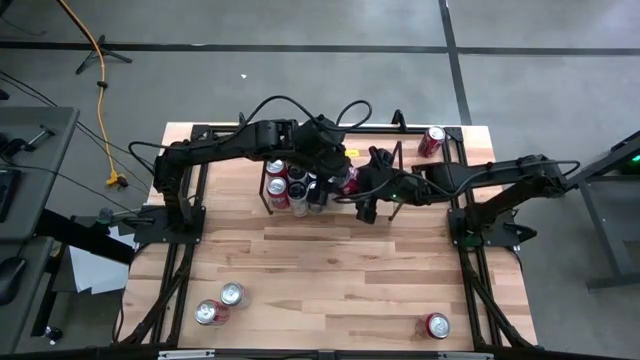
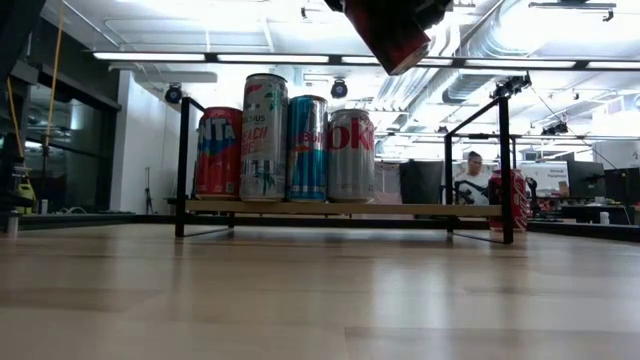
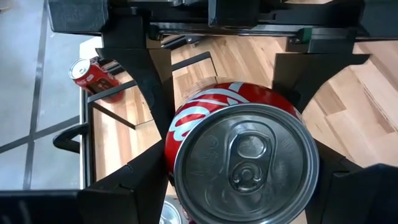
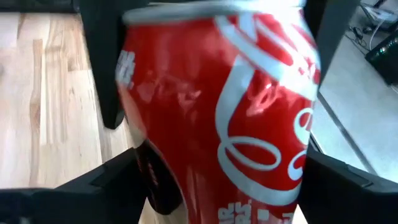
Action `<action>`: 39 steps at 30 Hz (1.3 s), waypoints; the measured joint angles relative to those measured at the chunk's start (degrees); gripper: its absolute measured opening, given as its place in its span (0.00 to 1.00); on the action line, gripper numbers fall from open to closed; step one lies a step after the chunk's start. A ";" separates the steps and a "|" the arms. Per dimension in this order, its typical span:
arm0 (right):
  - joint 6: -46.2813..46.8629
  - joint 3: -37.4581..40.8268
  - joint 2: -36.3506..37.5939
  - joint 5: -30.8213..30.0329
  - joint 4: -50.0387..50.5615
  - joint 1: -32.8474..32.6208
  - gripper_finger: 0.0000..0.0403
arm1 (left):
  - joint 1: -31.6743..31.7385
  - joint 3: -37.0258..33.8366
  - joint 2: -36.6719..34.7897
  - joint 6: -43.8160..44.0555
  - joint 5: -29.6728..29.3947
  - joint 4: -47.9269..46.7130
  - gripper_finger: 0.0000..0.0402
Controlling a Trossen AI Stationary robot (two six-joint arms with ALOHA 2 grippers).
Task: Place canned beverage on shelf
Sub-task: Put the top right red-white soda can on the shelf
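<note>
Above shelf [image 2: 340, 209] (right half bare), left pincer clamps red can [image 2: 392, 35], right pincer opens.

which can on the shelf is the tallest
The white and green can, second from the left in the low view's row on the shelf. Its top stands above the red can, blue can and silver can.

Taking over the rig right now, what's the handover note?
Right tool: opening around the red can, held tilted above the shelf.
Left tool: shut on the same can.
Done: several cans stand on the shelf's left part.
Left: set the red can down beside that row, then release. Four loose cans lie on the table.
</note>
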State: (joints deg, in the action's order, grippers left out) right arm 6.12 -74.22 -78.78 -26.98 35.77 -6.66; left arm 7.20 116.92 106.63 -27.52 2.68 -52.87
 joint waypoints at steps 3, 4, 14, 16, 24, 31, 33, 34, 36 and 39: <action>1.85 -0.07 0.00 -0.12 -0.57 0.04 0.87 | 0.02 0.00 0.00 0.22 -0.70 0.13 0.56; 2.63 -0.07 0.00 0.12 -0.46 0.04 0.90 | 0.07 0.00 0.02 0.21 -0.73 0.10 0.56; -1.09 -1.93 1.35 2.11 6.03 -0.09 0.97 | 1.14 0.02 -0.11 -0.12 -0.64 -0.85 0.56; -1.84 -5.05 1.98 2.56 12.62 -0.16 0.97 | 1.88 0.13 -0.54 -0.21 -3.39 -3.29 0.56; 10.24 -19.14 5.77 -1.43 37.72 -0.89 0.97 | 4.43 1.55 -1.58 1.89 -8.37 -1.86 0.56; 22.48 -19.74 13.61 -12.15 43.20 -3.90 0.97 | 2.64 8.17 5.08 5.75 -7.69 0.76 0.56; 25.30 -18.88 15.42 -13.26 43.30 -4.37 0.97 | 2.43 10.44 8.06 6.53 -7.60 -0.40 0.56; 26.50 -18.30 16.08 -13.33 43.25 -4.55 0.97 | 2.43 11.30 9.41 7.07 -7.36 -0.92 0.56; 28.70 -16.79 17.17 -13.30 42.85 -4.77 0.97 | 2.48 12.61 12.02 8.15 -7.48 -1.36 0.56; 31.57 -13.89 17.94 -12.84 42.79 -4.98 0.97 | 3.26 13.42 14.89 10.50 -7.50 -2.08 0.56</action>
State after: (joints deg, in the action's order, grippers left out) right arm 37.69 -88.11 -60.84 -39.82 78.57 -11.64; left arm 10.46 130.34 121.52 -17.01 -4.82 -54.96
